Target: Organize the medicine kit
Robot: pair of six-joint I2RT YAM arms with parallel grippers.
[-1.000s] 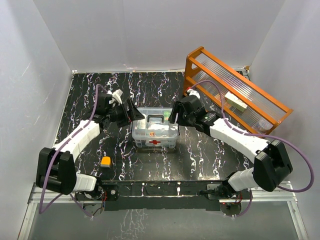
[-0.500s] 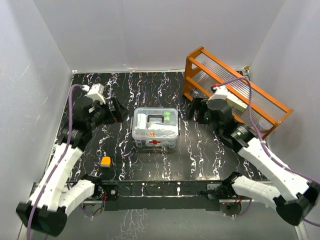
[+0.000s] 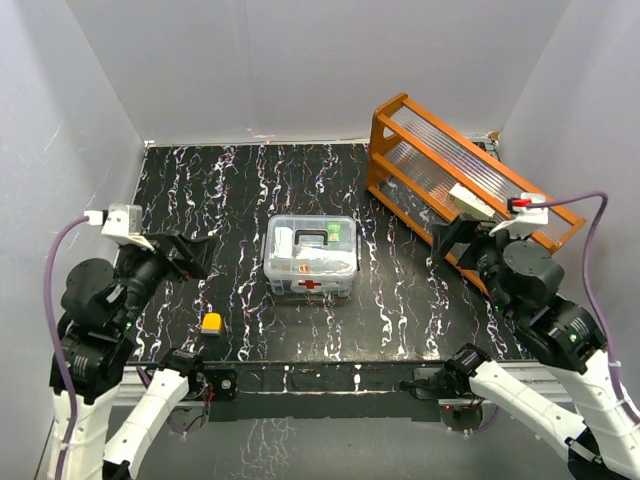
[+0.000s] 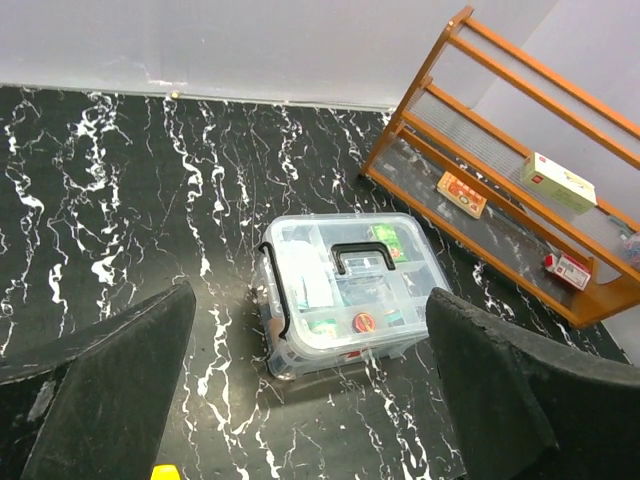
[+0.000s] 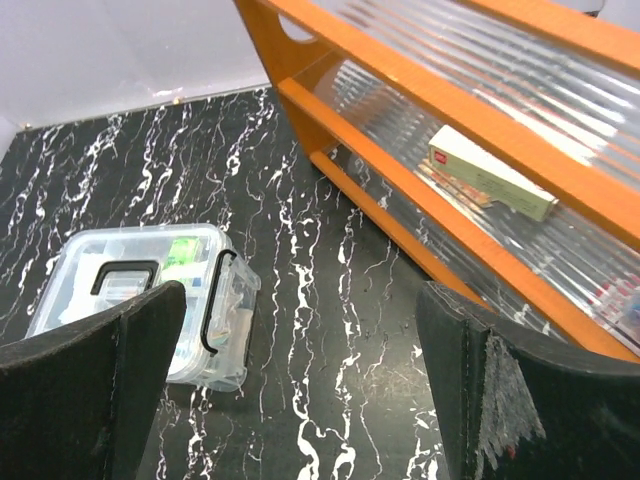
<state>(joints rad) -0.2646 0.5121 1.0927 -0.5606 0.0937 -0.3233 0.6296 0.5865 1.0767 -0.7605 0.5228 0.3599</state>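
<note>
One clear rectangular plastic medicine kit (image 3: 310, 262) with one black handle and one red cross. Right of and behind the kit stands one orange wooden rack (image 5: 380, 73) holding four countable packs: one long white box (image 4: 558, 183), one flat orange pack (image 4: 461, 194), one red-and-white pack (image 4: 567, 270) and one clear bag with colourful contents. Left of the kit, towards the near edge, lies one small yellow-orange block (image 3: 211, 322).

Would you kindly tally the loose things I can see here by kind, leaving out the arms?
Medicine kit: 1
Orange rack: 1
Small packs on the rack: 4
Yellow-orange block: 1
Total: 7
</note>
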